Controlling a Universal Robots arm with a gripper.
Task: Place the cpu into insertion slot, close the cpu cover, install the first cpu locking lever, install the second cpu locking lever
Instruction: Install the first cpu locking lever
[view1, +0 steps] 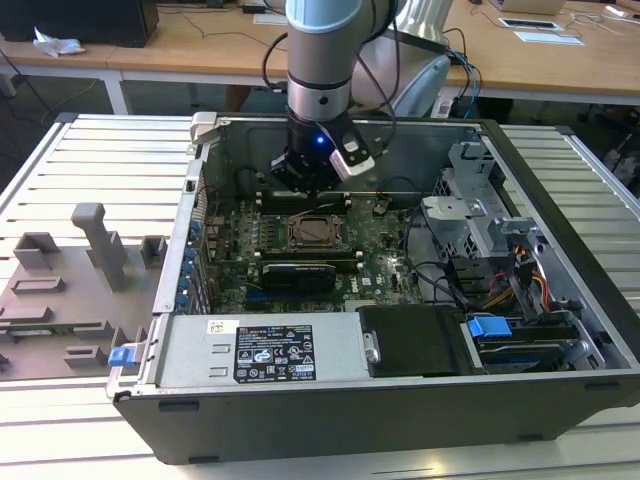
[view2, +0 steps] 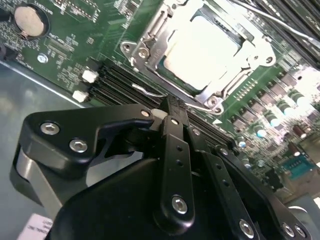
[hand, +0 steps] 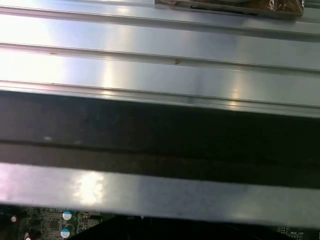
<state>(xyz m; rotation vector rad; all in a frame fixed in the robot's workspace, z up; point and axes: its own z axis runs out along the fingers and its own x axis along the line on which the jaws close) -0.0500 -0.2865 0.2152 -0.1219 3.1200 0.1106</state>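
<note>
In the second wrist view the cpu (view2: 200, 50), pale silver, lies in the insertion slot (view2: 141, 53). The cpu cover (view2: 250, 47) is down around it like a frame. A thin wire locking lever (view2: 146, 91) with a hooked end lies along the socket's near side, just beyond my fingertips. My gripper (view2: 169, 106) appears shut with nothing seen between its black fingers (view2: 172, 150). In the exterior view the gripper (view1: 308, 183) hangs inside the open computer case, just behind the insertion slot (view1: 312, 232) on the green motherboard (view1: 385, 240).
Black memory slots (view2: 112, 80) and a coin battery (view2: 29, 20) lie near the socket. The case holds a power supply (view1: 265, 350) at the exterior view's near left, and a drive cage (view1: 480, 215) and cables at its right. A grey fixture (view1: 90, 260) sits on the ribbed table (hand: 160, 70).
</note>
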